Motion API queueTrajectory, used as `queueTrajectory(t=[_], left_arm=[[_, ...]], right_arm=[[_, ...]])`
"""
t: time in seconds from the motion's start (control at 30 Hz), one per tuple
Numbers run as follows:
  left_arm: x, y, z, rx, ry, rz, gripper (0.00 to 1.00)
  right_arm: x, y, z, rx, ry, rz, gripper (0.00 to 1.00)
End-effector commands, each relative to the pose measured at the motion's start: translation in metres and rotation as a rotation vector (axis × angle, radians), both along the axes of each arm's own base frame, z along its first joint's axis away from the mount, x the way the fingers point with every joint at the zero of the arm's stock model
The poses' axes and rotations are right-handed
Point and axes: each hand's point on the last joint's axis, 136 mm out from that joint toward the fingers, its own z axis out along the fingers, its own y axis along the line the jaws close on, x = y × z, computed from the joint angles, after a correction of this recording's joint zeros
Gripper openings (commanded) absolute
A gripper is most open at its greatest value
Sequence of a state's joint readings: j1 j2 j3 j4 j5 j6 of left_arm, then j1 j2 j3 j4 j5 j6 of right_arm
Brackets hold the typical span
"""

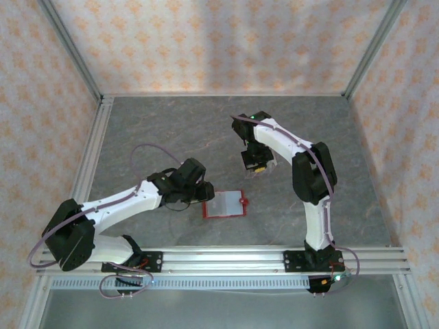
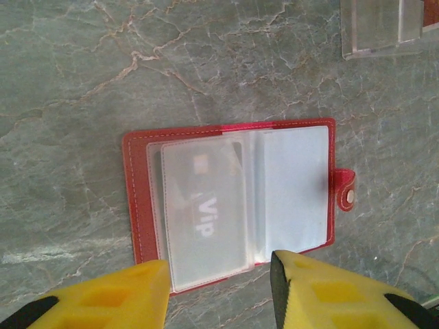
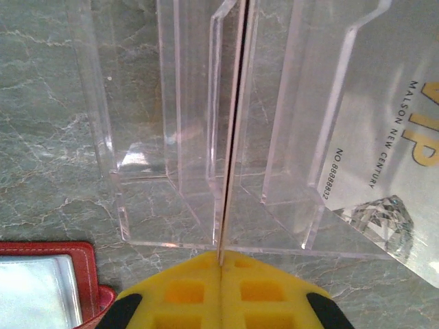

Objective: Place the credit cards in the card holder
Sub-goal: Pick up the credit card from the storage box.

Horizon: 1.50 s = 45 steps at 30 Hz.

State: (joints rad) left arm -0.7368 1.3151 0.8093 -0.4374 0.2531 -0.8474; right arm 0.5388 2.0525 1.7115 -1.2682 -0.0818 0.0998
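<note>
The right pincer point(image 3: 221, 256) is clamped on an edge-on credit card point(image 3: 232, 137) in the clear rack point(image 3: 137, 171); the left pincer point(image 2: 219, 260) is held partly spread, empty, over the card holder point(image 2: 137, 205).

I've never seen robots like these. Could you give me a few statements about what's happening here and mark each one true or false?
1. The red card holder lies open on the table. True.
2. A card marked Vip sits inside one of its sleeves. True.
3. The left gripper is pinched shut. False: its yellow fingers stand apart.
4. The right gripper is working at the card holder. False: it is at the clear rack, shut on a thin card seen edge-on.
5. The rack holds another card, with VIP lettering. True.
</note>
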Motion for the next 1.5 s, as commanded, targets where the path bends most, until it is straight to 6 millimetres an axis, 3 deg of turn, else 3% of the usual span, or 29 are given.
queueTrajectory(t=[0.0, 0.37, 0.7, 1.23, 1.47], left_arm=[[-0.001, 0.011, -0.001, 0.024, -0.006, 0.032, 0.44], [0.000, 0.011, -0.001, 0.019, -0.012, 0.033, 0.44], [0.000, 0.011, 0.002, 0.022, -0.016, 0.033, 0.44], [0.003, 0.007, 0.005, 0.026, -0.010, 0.024, 0.44], [0.006, 0.004, 0.007, 0.024, -0.010, 0.022, 0.44]], right_arm=[[-0.002, -0.007, 0.017, -0.030, -0.031, 0.010, 0.00], [-0.011, -0.024, 0.033, -0.057, -0.058, -0.005, 0.00], [-0.018, -0.027, 0.043, -0.048, -0.064, -0.016, 0.00], [-0.032, -0.042, 0.042, -0.045, -0.058, -0.049, 0.00], [-0.024, -0.040, 0.050, -0.011, -0.092, -0.063, 0.00]])
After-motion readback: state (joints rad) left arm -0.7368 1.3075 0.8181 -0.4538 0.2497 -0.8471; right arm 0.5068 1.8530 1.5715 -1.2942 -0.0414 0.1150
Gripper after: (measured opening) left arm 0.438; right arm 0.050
